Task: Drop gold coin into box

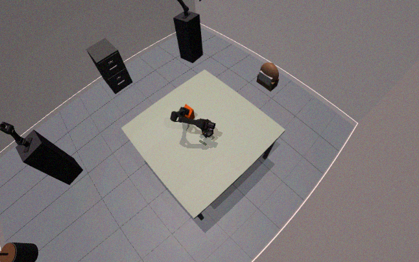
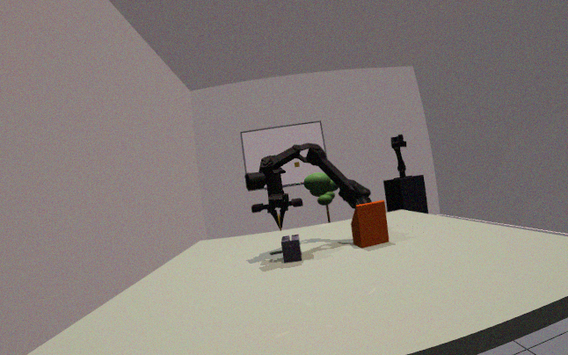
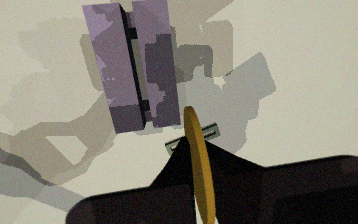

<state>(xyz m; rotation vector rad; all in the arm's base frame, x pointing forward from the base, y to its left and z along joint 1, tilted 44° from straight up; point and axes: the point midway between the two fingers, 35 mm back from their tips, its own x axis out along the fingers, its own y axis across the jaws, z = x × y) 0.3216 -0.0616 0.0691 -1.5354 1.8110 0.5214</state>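
My gripper is shut on the gold coin, which stands on edge between the fingertips, above the table. The closed grey box looks purplish. The slot in its lid runs almost parallel to the coin in the wrist view, where the box lies up and left of the coin. The box is not clearly visible in the top view, under the gripper. The empty dark-green holder lies on the table, partly behind the coin and fingertips in the wrist view.
An orange block stands on the pale table close beside the arm's base. The arm's shadows fall around the box and holder. Cabinets and pedestals with other arms stand off the table.
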